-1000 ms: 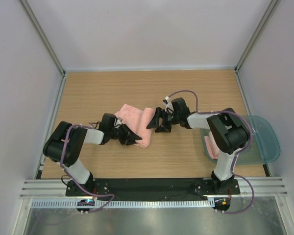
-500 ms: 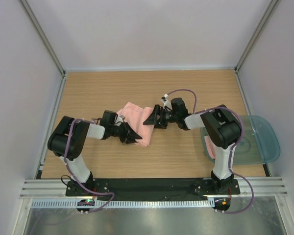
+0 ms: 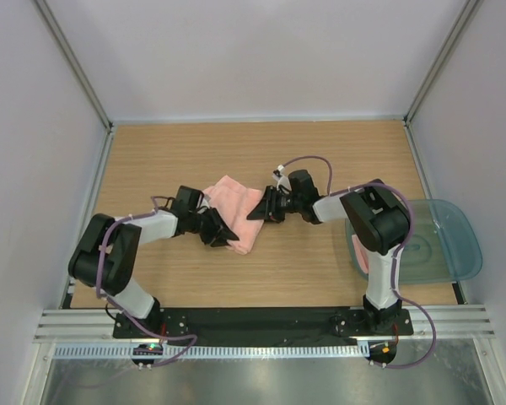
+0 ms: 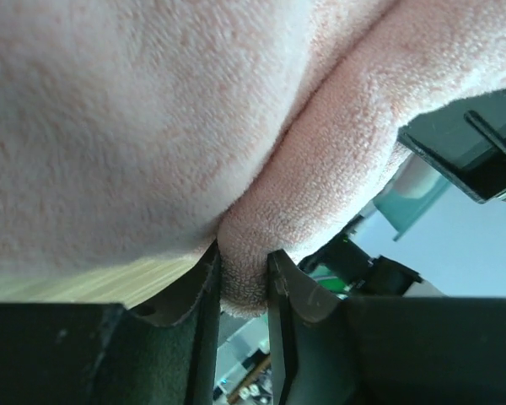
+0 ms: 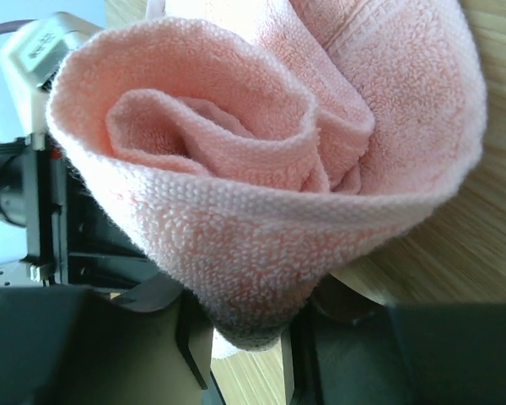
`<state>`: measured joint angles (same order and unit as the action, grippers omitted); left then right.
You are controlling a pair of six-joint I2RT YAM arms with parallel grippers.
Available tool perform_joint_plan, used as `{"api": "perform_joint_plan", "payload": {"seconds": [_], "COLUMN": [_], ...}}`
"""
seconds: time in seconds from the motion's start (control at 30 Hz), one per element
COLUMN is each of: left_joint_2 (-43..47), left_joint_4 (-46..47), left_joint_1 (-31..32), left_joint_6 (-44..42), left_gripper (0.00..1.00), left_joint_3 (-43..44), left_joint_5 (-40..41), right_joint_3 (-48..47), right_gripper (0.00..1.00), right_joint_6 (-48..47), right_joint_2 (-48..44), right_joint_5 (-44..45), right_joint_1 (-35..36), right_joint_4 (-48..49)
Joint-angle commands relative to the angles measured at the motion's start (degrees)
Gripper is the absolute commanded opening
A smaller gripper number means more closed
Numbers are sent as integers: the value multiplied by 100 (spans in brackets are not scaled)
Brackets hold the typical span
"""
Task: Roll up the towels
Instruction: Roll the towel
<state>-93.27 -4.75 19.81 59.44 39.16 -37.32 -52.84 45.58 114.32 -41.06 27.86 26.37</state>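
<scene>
Near the middle of the tabletop (image 3: 152, 160) lies the loosely folded towel (image 3: 234, 202), a salmon-pink piece of terry cloth, and both arms reach to it from opposite sides. At its near-left end the left fingers (image 3: 223, 234) are clenched on it. The left wrist view shows a thick fold of the cloth squeezed between the two fingers (image 4: 204, 295), with the rest of the towel (image 4: 152, 126) filling the picture above them. At the right end the right fingers (image 3: 258, 210) grasp the towel as well. From the right wrist view one looks into the open end of the fold (image 5: 236, 152), where the layers make a loose spiral, and its lower edge sits pinched between the dark fingers (image 5: 194, 337). Far to the right, well apart from both arms' fingers, a second towel (image 3: 361, 253) lies in the teal-grey tray (image 3: 464, 228), partly hidden behind the right arm.
</scene>
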Motion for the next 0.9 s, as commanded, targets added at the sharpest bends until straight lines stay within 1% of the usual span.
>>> {"api": "perform_joint_plan", "payload": {"seconds": [0.0, 0.03, 0.07, 0.13, 0.17, 0.2, 0.23, 0.27, 0.3, 0.37, 0.4, 0.43, 0.5, 0.53, 0.6, 0.63, 0.67, 0.77, 0.87], "left_joint_2": [405, 528, 799, 1047, 1187, 1406, 1504, 1592, 1750, 1848, 1900, 1909, 1875, 1805, 1699, 1551, 1471, 1076, 768], "left_joint_4": [-1422, -1606, -1712, -2097, -2222, -2345, -2503, -2678, -2749, -2907, -2952, -2987, -3102, -3110, -3093, -3049, -3023, -2777, -2645], "left_joint_1": [136, 224, 425, 724, 882, 1223, 1366, 1533, 1813, 2122, 2271, 2603, 2956, 3280, 3686, 3870, 4238, 4696, 4883], "left_joint_6": [-705, -758, -906, -1039, -1109, -1206, -1233, -1250, -1303, -1356, -1434, -1470, -1549, -1680, -1786, -1856, -1970, -2260, -2375], "left_gripper": [26, 28, 29, 31, 32, 33, 34, 35, 36, 37, 37, 38, 39, 40, 41, 44, 46, 52, 57], "left_joint_3": [136, 214, 276, 434, 626, 715, 803, 952, 1014, 1155, 1295, 1357, 1576, 1630, 1753, 1849, 1893, 2034, 2218], "left_joint_5": [1419, 1786, 1981, 2507, 3085, 3438, 3686, 4271, 4512, 4960, 5354, 5593, 6137, 6297, 6622, 6937, 7079, 7335, 7572], "right_joint_3": [-226, -279, -375, -437, -507, -543, -569, -596, -613, -648, -666, -684, -728, -745, -815, -859, -886, -956, -956], "right_gripper": [24, 24, 23, 23, 23, 23, 23, 23, 23, 23, 23, 23, 23, 23, 23, 23, 23, 23, 23], "right_joint_6": [-339, -366, -401, -401, -401, -418, -419, -427, -436, -462, -471, -489, -498, -515, -542, -594, -629, -717, -744], "right_joint_2": [-103, -103, -103, -103, -94, -94, -86, -86, -94, -103, -103, -103, -103, -103, -103, -103, -103, -165, -235], "right_joint_5": [317, 379, 414, 441, 449, 458, 450, 467, 467, 467, 476, 476, 476, 476, 467, 450, 432, 406, 388], "right_joint_1": [9, 18, 27, 27, 36, 36, 44, 53, 53, 88, 97, 106, 141, 141, 167, 185, 194, 229, 220], "right_joint_4": [-895, -1053, -1377, -1581, -1809, -1898, -1968, -2091, -2127, -2276, -2329, -2373, -2513, -2557, -2767, -2838, -2970, -3102, -3173]}}
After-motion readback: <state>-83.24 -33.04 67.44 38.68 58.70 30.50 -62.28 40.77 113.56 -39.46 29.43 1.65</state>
